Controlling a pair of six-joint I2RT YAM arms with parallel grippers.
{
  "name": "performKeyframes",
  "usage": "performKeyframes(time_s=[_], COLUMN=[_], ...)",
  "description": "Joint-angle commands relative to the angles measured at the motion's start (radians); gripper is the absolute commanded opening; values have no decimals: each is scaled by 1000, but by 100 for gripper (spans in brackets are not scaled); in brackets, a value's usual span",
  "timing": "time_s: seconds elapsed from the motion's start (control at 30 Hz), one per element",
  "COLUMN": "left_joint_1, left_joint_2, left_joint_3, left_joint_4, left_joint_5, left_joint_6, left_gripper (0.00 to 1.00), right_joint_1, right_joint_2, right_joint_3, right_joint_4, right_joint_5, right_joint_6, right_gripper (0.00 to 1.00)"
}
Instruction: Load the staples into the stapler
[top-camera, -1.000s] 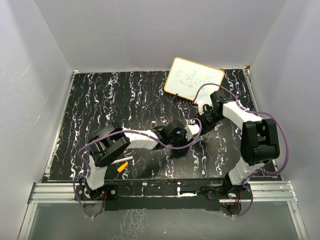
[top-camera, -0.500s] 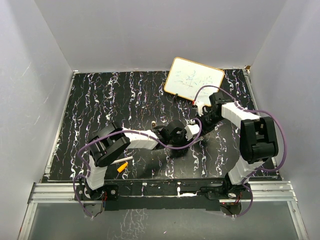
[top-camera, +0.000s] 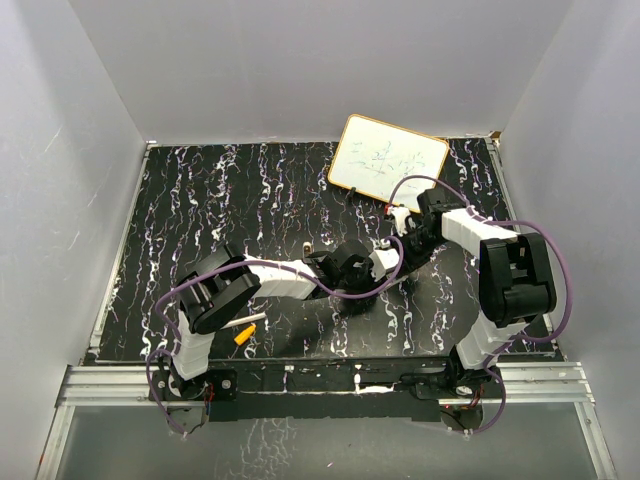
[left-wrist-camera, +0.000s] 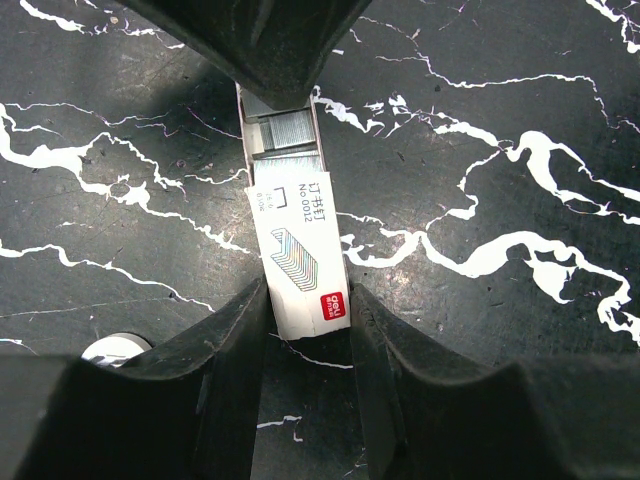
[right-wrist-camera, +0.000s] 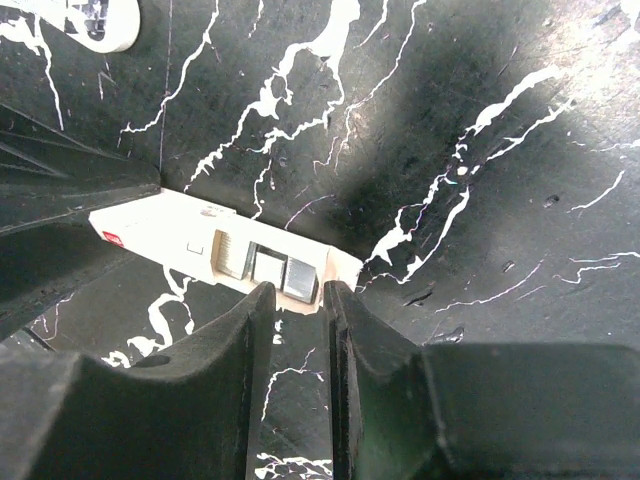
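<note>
The loading has hardly begun. The small white cardboard staple box (left-wrist-camera: 297, 245) with a red logo at one end sits near the middle of the black, white-veined desk (left-wrist-camera: 500, 110), a little toward its right edge. The left gripper (left-wrist-camera: 307, 300) clamps the box's logo end, its fingers closed against the two long sides. The box is open at the other end, and the grey metal staples (left-wrist-camera: 283, 135) lie bare in the exposed tray.

The right gripper (right-wrist-camera: 297, 290) is at that open end with its fingers only a narrow slit apart, their tips at the tray's near wall. I cannot tell whether they pinch the wall or a strip of staples, or merely rest there. No strip appears to be out of the box.

The tiny white stapler (right-wrist-camera: 100, 22) seems to be the white thing cut off by the corner of the right wrist view. It lies on the desk near the box but apart from it, and neither gripper touches it. Too little of it shows to tell whether it is open.

So what looks done is the opening of the box. To my judgement, what remains is:
- drawing out a strip of staples
- opening the stapler
- seating the strip in its channel
- closing the stapler
</note>
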Motion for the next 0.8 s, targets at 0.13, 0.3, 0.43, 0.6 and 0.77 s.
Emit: performKeyframes(time_s=[0.13,0.3,0.43,0.6,0.77], left_joint_1=[-3,-3,-4,-3,-3], left_joint_2=[-5,-1,-1,1,3], left_joint_3=[-2,1,1,0,3], left_joint_4=[-100,-104,-105,-102,-104], left_joint_5=[-15,-12,-11,-10,-8], left_joint_6=[1,-1,-2,-3,-2], left_gripper=[36,36,36,36,36], right_joint_1=[11,15,13,14,15], right_joint_2=[-9,-35,-63,-81,-73], right_joint_3=[-14,-9,21,60,63], right_joint_4=[59,70,65,34,7], right_joint_5=[30,37,25,-34,-69], right_joint_6=[-5,6,27,37,30], right_gripper=[27,27,26,25,25])
